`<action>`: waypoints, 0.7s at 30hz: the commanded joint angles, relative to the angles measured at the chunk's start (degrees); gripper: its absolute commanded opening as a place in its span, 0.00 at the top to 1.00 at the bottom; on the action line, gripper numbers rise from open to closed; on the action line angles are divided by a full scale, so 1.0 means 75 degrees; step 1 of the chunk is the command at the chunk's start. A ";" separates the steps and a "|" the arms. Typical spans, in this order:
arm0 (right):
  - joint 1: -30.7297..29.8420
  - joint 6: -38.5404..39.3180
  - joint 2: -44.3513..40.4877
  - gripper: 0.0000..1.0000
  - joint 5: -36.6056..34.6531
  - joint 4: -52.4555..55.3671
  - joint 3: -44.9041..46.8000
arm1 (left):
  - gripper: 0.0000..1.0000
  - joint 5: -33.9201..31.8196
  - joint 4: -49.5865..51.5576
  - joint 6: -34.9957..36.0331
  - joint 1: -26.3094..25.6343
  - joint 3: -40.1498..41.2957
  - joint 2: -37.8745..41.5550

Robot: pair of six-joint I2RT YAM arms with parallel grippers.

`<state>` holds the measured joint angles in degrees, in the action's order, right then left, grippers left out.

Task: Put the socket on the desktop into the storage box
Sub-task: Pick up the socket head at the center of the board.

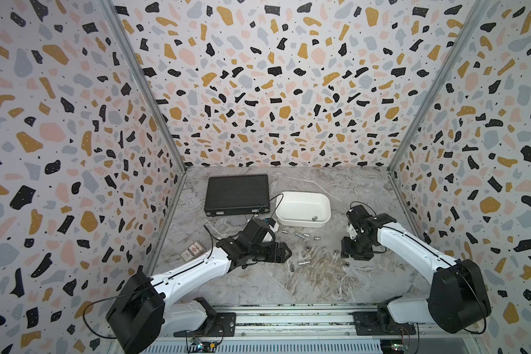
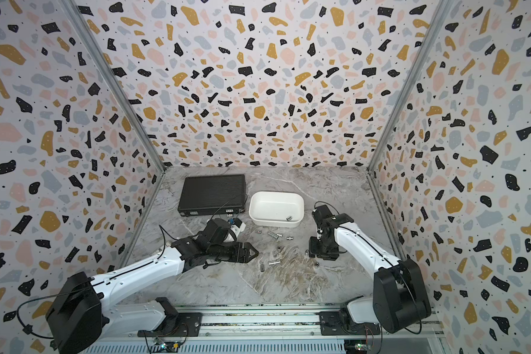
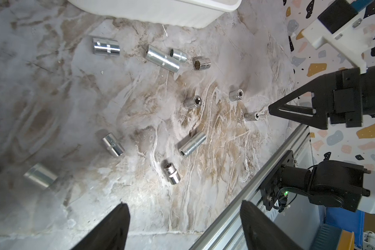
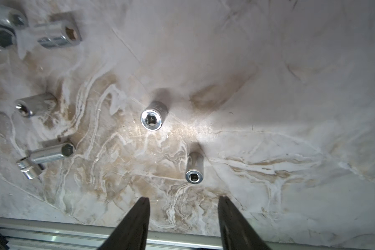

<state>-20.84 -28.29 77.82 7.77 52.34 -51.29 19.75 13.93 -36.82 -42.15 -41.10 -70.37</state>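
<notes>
speckled terrazzo walls (image 1: 258, 76) close in three sides of the marble-veined surface (image 1: 288, 285), and a rail (image 1: 288, 318) along its near edge carries both arms. the left arm (image 1: 190, 272) reaches in low toward the middle, its jaws spread wide with nothing between them; the right arm (image 1: 411, 245) bends down opposite, its jaws about half apart and also empty. at the back lies a closed black ribbed case (image 1: 238, 193), and just beside it the white storage box (image 1: 304, 193), which already has one socket (image 1: 314, 218) on its floor near the front wall. a small printed card packet (image 1: 192, 250) sits near the left wall. the other sockets (image 3: 162, 58) are scattered on the surface between the arms and in front of the box. closest to the right jaws is a small upright socket (image 4: 194, 176), square hole up, just ahead of the fingertips (image 4: 144, 207) and roughly in line with the gap; a wider upright socket (image 4: 151, 120) stands a little beyond. a grasp of that small one looks to be the step in hand. the gap leaves ample margin, but a badly off descent could land a fingertip on its rim and send it rolling. chrome is slick, so a shallow pinch may let it slip out on the lift or over the box rim. both arms share one patch, so a reach by the left could meet the right.
</notes>
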 commanded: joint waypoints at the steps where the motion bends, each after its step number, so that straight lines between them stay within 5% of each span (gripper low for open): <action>1: 0.0025 -0.0153 -0.0184 0.44 -0.0005 -0.0026 0.0200 | 0.16 -0.0116 -0.0275 0.0081 -0.0045 -0.0250 -0.0048; 21: 0.0025 -0.0235 0.0530 0.51 -0.0156 -0.0653 0.0572 | 0.17 -0.0166 -0.0358 0.0069 -0.0181 -0.0080 -0.0047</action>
<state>-20.84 -29.58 81.49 7.70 47.31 -47.07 19.00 13.19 -36.82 -43.20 -41.10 -70.85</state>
